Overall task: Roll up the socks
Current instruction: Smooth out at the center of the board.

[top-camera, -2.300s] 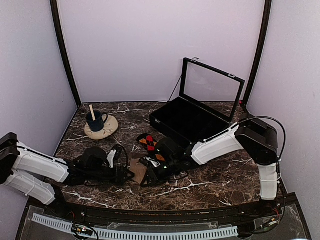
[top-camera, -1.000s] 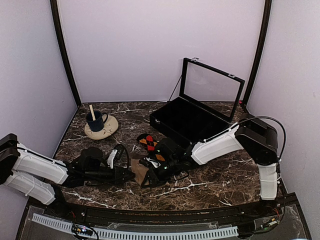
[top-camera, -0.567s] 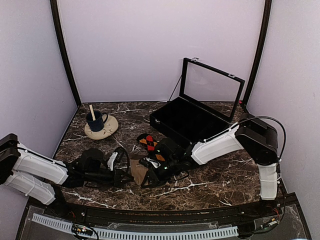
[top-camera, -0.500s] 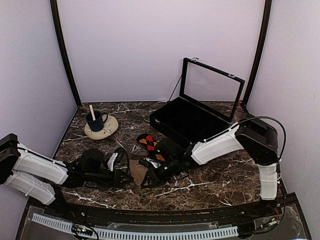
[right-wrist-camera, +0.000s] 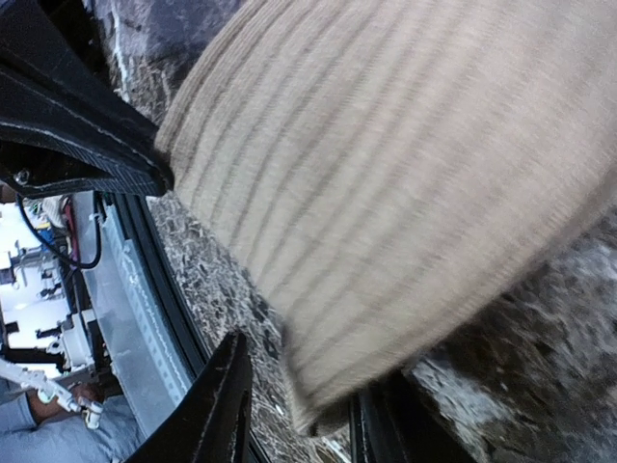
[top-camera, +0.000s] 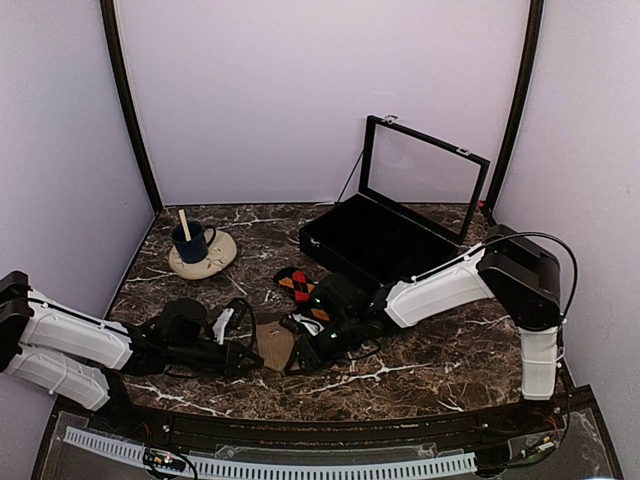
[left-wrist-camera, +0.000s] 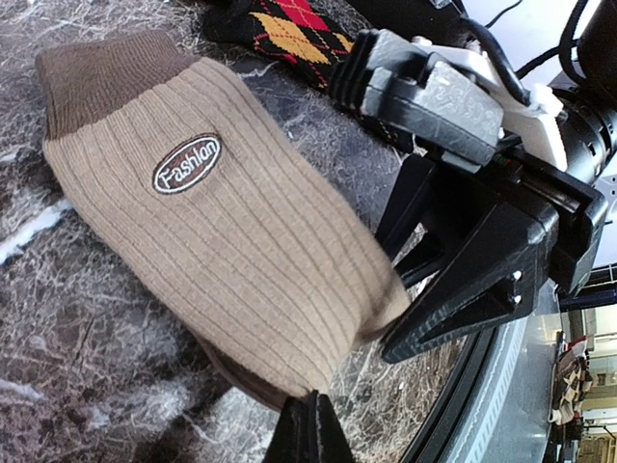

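Note:
The tan-brown ribbed sock (top-camera: pixel 272 340) lies near the table's front, between my two grippers. In the left wrist view it (left-wrist-camera: pixel 212 222) is folded over and bears a "Fashion" label. My left gripper (left-wrist-camera: pixel 308 410) is shut on its near folded edge; in the top view it (top-camera: pixel 248 358) sits just left of the sock. My right gripper (top-camera: pixel 298 352) is open at the sock's right side. In the right wrist view (right-wrist-camera: pixel 294 415) the sock's edge (right-wrist-camera: pixel 386 193) lies between the spread fingers. The black argyle sock (top-camera: pixel 296 284) lies flat behind, partly under the right arm, and also shows in the left wrist view (left-wrist-camera: pixel 289 24).
A blue mug (top-camera: pixel 190 243) with a wooden stick stands on a cream saucer (top-camera: pixel 212 260) at the back left. An open black case (top-camera: pixel 375 240) with a raised glass lid stands at the back right. The table's front rail (top-camera: pixel 300 420) runs close below the grippers.
My left gripper moved slightly toward the table's front and closed. More of the tan sock now shows between the grippers. The right arm barely moved.

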Motion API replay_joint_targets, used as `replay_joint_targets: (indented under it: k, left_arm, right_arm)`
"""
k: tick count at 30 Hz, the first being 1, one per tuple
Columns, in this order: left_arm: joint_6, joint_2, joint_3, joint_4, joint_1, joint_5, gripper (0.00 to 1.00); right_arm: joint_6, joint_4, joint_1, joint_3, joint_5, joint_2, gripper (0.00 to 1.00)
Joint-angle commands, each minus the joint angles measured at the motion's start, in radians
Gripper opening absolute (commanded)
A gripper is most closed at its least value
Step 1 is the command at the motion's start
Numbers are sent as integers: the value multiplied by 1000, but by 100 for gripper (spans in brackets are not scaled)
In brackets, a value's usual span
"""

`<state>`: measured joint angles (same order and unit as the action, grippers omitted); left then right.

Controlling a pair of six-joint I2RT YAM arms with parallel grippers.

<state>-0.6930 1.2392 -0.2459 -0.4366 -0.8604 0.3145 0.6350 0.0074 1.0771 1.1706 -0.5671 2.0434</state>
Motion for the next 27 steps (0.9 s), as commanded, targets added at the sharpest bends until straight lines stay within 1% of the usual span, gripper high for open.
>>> replay_joint_targets:
  k: [1, 6, 11, 17, 27]
  left_arm:
    - [-2, -16, 16, 35, -3, -15, 0]
    - [9, 13, 10, 18, -3, -8, 0]
    - [13, 52, -2, -17, -3, 7, 0]
    - [31, 110, -34, -56, -3, 32, 0]
    - [47, 182, -83, -91, -3, 52, 0]
  right_arm:
    - [-38, -120, -6, -11, 105, -43, 33]
    - [-59, -176, -8, 4, 134, -54, 34]
    - [-56, -184, -9, -1, 134, -49, 35]
    - [-72, -215, -9, 8, 179, -91, 36]
    - [-92, -260, -14, 40, 201, -140, 38]
